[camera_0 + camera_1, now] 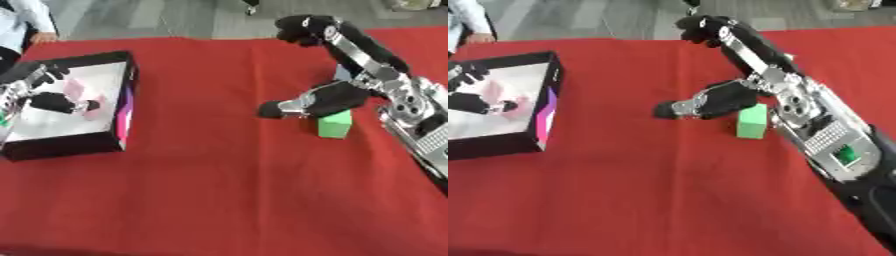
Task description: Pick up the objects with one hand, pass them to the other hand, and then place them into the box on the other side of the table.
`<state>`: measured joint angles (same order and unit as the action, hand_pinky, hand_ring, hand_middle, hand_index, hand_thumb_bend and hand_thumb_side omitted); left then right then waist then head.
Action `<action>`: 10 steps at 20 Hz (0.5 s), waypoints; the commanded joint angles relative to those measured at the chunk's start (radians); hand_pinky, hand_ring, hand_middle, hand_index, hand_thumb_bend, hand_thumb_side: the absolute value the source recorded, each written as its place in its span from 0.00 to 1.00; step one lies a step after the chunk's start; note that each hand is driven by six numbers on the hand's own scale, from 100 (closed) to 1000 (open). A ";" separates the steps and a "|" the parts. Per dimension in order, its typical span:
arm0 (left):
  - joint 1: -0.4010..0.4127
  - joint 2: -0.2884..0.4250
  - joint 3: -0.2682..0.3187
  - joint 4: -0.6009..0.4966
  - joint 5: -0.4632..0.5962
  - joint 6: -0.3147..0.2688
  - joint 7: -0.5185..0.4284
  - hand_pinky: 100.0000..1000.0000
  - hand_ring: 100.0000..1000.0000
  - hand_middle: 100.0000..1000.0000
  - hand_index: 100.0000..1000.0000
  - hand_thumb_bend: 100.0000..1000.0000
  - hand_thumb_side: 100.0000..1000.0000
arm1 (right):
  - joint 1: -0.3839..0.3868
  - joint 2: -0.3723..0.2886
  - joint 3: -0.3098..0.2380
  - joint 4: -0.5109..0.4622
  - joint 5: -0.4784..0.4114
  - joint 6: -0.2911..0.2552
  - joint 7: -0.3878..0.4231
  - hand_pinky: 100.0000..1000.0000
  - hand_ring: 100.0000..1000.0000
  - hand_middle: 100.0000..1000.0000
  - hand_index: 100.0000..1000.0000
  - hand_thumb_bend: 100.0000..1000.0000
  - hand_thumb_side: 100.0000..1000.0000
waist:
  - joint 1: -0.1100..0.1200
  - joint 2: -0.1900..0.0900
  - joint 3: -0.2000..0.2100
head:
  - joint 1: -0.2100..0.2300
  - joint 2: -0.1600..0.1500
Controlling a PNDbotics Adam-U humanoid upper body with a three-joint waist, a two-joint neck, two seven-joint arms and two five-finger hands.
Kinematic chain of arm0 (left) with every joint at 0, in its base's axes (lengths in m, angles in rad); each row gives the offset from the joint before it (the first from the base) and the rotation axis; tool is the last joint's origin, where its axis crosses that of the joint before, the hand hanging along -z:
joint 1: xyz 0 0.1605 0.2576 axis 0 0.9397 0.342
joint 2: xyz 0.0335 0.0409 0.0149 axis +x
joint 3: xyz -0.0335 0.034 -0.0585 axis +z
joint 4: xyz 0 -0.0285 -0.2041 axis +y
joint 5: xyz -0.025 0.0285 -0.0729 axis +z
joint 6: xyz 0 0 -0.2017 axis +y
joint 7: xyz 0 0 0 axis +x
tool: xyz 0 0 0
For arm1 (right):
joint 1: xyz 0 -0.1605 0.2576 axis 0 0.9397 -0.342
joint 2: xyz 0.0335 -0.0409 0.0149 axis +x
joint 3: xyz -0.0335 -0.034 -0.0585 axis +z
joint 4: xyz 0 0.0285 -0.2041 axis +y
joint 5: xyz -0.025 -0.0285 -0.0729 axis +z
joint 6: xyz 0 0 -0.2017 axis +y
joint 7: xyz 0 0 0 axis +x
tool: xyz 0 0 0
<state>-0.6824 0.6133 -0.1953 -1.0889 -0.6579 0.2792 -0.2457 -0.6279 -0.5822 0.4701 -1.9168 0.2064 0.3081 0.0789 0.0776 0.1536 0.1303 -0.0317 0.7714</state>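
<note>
A green block (335, 125) stands on the red table at the right. My right hand (337, 97) hovers just behind and over it, open, with one black part pointing left and the rest stretched toward the far edge; nothing is held. On the left sits a black box (66, 145) with a pale floor. Two pink pieces (93, 107) lie inside it. My left hand (48, 101) reaches into the box from the left, its fingers spread around the pink pieces and close to them. Whether it touches them is unclear.
The red cloth (210, 190) covers the whole table, with wide bare room in the middle and at the front. My right forearm (833, 145) crosses the lower right. A grey floor lies beyond the far edge.
</note>
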 commanded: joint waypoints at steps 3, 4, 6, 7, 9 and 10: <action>-0.018 0.026 0.019 -0.009 -0.013 0.007 0.016 0.85 0.80 0.73 0.84 0.69 0.36 | -0.008 -0.035 -0.017 -0.022 -0.004 0.001 -0.005 0.85 0.83 0.75 0.88 0.81 0.37 | -0.010 -0.007 -0.002 | -0.020 -0.001; -0.017 0.027 0.021 -0.013 -0.011 0.007 0.019 0.85 0.79 0.72 0.84 0.68 0.35 | -0.006 -0.039 -0.019 -0.022 -0.004 0.002 -0.006 0.85 0.83 0.75 0.88 0.81 0.37 | -0.010 -0.008 -0.002 | -0.027 -0.001; -0.015 0.032 0.024 -0.029 -0.002 0.008 0.029 0.84 0.78 0.71 0.83 0.66 0.35 | 0.000 -0.051 -0.022 -0.021 -0.006 0.006 -0.006 0.85 0.83 0.75 0.88 0.81 0.37 | -0.012 -0.010 -0.003 | -0.046 -0.001; -0.013 0.036 0.027 -0.039 0.005 0.009 0.037 0.84 0.78 0.71 0.82 0.64 0.36 | 0.002 -0.060 -0.023 -0.019 -0.009 0.011 -0.003 0.85 0.82 0.75 0.88 0.80 0.36 | -0.013 -0.012 -0.003 | -0.055 -0.001; -0.008 0.045 0.032 -0.066 0.030 0.010 0.053 0.84 0.77 0.71 0.82 0.61 0.36 | 0.002 -0.089 -0.028 -0.012 -0.014 0.028 0.011 0.85 0.83 0.75 0.88 0.79 0.34 | -0.015 -0.014 -0.004 | -0.071 -0.001; -0.005 0.050 0.032 -0.078 0.043 0.012 0.059 0.84 0.77 0.71 0.81 0.60 0.37 | 0.001 -0.106 -0.029 -0.007 -0.020 0.041 0.030 0.85 0.83 0.75 0.87 0.78 0.33 | -0.016 -0.016 -0.005 | -0.076 -0.001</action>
<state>-0.6756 0.6158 -0.1812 -1.1385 -0.6299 0.2903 -0.1986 -0.6146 -0.6496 0.4589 -1.9155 0.1925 0.3400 0.1016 0.0766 0.1536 0.1245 -0.0984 0.7714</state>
